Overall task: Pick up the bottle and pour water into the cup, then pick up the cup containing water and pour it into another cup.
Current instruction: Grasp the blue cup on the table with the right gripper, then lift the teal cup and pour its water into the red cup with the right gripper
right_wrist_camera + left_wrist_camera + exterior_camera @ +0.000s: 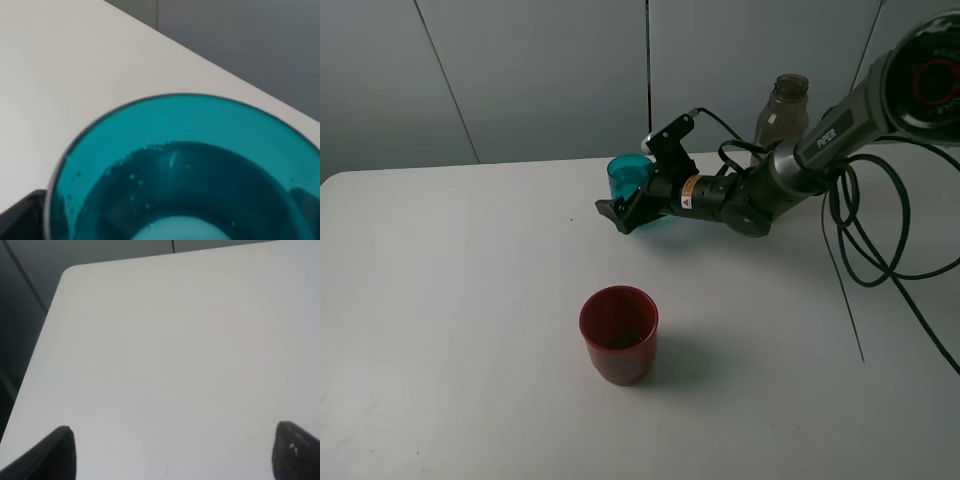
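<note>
**Teal cup stands inside the spread right pincer, beyond the red cup**

High view: nearest the lens is the red cup (pixel 618 335), upright on the white tabletop (pixel 440 320) with its mouth open to the camera. Something dark glints low inside it, and I cannot tell whether it is water. Beyond the red cup, towards the grey wall, the teal cup (pixel 628 180) stands upright on the tabletop. The right pincer (pixel 623 198) lies low around it, reaching in from the right. One black finger (pixel 613 212) shows on the side of the teal cup that faces the red cup, and the other is hidden behind it. Farther off from the red cup, to the right, the bottle (pixel 784 112) stands upright behind the right arm (pixel 820 135). Black cables (pixel 865 240) loop down from that arm.

Left wrist view: the left pincer (pixel 177 455) is released. Its two black fingertips (pixel 60 455) sit far apart, with white tabletop showing between them.

Right wrist view: the camera looks down into the teal cup, which fills most of the picture. Droplets cling to its inner wall and its bottom shows pale. A dark finger sits just beside the rim. The right pincer is released, its jaws spread wide on either side of the cup. Whether that finger touches the wall cannot be told.
</note>
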Motion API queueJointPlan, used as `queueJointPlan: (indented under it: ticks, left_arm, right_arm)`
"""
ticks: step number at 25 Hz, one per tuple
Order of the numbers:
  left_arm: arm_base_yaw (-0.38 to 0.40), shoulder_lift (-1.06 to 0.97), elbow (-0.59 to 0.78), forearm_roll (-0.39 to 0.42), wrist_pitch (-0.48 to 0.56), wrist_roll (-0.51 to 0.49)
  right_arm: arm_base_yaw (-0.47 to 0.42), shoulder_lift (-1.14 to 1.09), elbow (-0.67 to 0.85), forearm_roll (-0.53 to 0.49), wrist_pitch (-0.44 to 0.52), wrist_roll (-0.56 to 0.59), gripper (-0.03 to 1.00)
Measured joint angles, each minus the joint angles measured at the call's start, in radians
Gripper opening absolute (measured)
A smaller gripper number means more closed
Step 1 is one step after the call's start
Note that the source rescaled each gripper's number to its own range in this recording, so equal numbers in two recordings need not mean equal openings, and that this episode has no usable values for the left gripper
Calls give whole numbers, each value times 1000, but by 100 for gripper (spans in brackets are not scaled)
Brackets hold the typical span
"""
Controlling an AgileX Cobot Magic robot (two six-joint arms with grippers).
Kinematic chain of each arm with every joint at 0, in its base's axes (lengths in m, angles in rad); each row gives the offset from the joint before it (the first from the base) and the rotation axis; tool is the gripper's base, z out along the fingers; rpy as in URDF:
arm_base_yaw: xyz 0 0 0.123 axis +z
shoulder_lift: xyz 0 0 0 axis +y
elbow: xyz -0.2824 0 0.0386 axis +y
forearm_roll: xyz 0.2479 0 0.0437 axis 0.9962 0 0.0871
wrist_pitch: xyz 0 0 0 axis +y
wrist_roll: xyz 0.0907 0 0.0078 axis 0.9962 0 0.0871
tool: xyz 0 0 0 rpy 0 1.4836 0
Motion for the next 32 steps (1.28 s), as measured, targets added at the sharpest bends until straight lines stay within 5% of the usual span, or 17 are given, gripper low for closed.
queueJointPlan:
  ticks: [13, 14, 15, 16, 32]
  left_arm:
    - [0, 0, 0, 0, 0, 0]
    - [0, 0, 0, 0, 0, 0]
    - [0, 0, 0, 0, 0, 0]
    - [0, 0, 0, 0, 0, 0]
    - [0, 0, 0, 0, 0, -2]
  right_arm:
    - [10, 33, -55, 0, 0, 27, 96]
    - [10, 33, -55, 0, 0, 27, 77]
    - [12, 33, -55, 0, 0, 27, 47]
    - [12, 33, -55, 2, 0, 30, 2]
    - [12, 33, -56, -2, -6, 30, 6]
